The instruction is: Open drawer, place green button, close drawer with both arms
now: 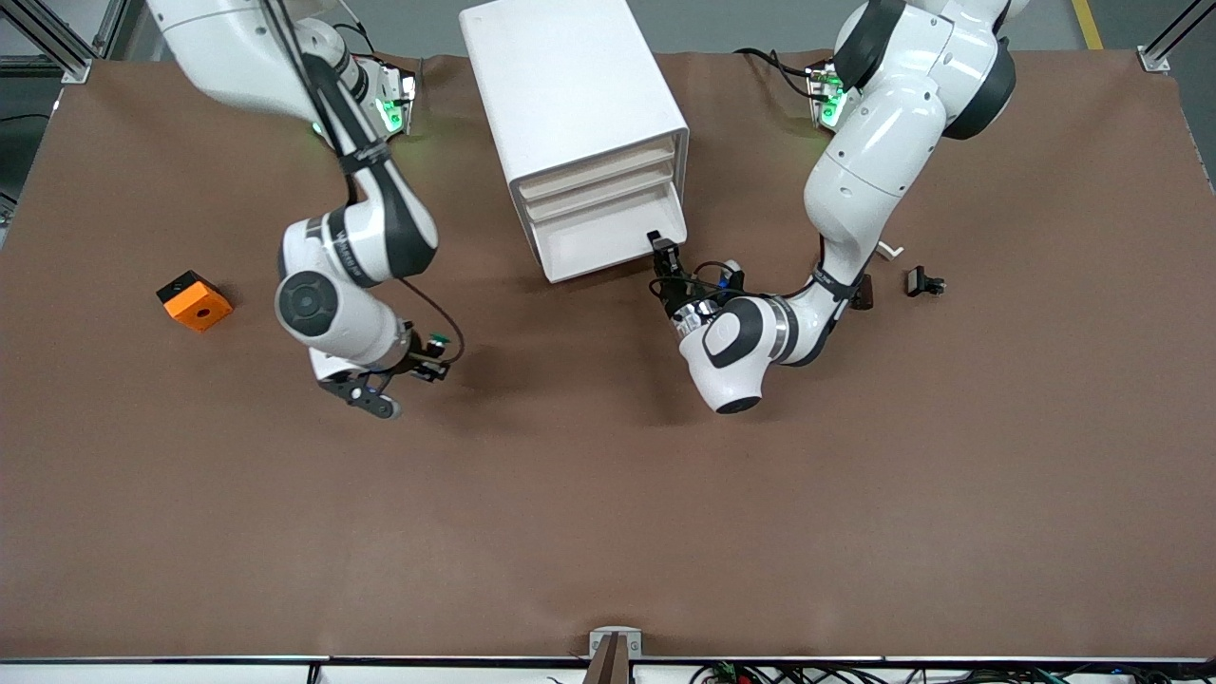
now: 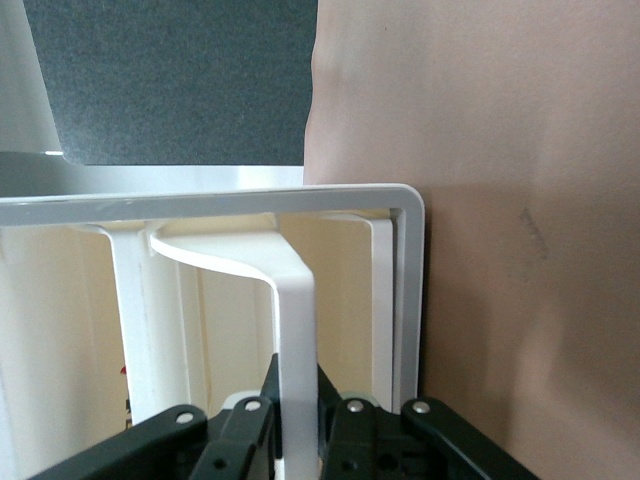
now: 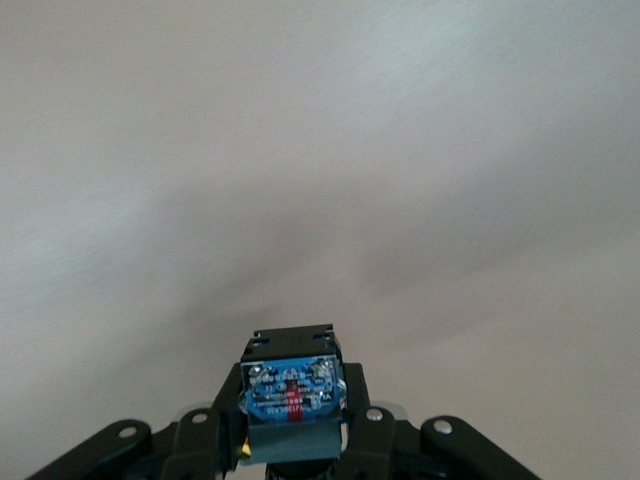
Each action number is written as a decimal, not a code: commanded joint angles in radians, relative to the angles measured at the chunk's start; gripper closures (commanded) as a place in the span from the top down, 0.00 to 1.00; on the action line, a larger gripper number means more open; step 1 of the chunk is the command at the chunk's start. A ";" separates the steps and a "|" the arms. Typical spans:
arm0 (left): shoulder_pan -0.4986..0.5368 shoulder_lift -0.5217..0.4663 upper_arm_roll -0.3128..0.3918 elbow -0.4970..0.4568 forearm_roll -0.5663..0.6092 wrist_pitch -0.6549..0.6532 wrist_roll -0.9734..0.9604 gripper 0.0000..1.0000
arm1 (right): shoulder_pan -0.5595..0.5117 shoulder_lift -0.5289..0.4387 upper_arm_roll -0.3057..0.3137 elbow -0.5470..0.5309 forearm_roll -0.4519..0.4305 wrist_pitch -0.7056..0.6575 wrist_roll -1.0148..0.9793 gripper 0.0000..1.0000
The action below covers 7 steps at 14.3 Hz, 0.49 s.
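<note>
An orange cube point(image 1: 194, 300) with a hole on top is sitting on the brown table point(image 1: 608, 532), toward the right arm's end. A small black part point(image 1: 923, 282) is lying toward the left arm's end, well apart from the cube.

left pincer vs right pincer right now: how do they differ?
Grip: the left pincer is shut on the white handle of the cabinet's lowest drawer; the right pincer is shut on the button, a small part with a blue board.
Place: the left pincer is at the drawer's front; the right pincer is over bare table, nearer its own arm's end.
Shared: both are black, two-fingered and closed on something.
</note>
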State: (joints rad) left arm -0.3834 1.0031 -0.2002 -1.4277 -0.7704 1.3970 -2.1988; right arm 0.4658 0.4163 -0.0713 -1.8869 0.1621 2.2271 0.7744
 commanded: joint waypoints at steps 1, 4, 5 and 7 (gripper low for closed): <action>0.017 0.019 0.013 0.026 -0.055 0.059 0.011 0.05 | 0.066 -0.004 -0.010 0.032 0.022 -0.026 0.118 0.00; 0.029 0.019 0.015 0.033 -0.078 0.059 0.008 0.05 | 0.125 -0.008 -0.010 0.038 0.022 -0.027 0.232 0.00; 0.040 0.019 0.015 0.033 -0.079 0.059 0.005 0.05 | 0.146 -0.013 -0.010 0.038 0.022 -0.038 0.276 0.00; 0.044 0.019 0.015 0.035 -0.087 0.059 0.004 0.07 | 0.183 -0.022 -0.010 0.038 0.022 -0.041 0.350 0.00</action>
State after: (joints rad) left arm -0.3433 1.0032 -0.1904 -1.4229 -0.8018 1.4097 -2.1977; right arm 0.6121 0.4163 -0.0714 -1.8518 0.1656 2.2070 1.0554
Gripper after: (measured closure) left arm 0.912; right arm 0.586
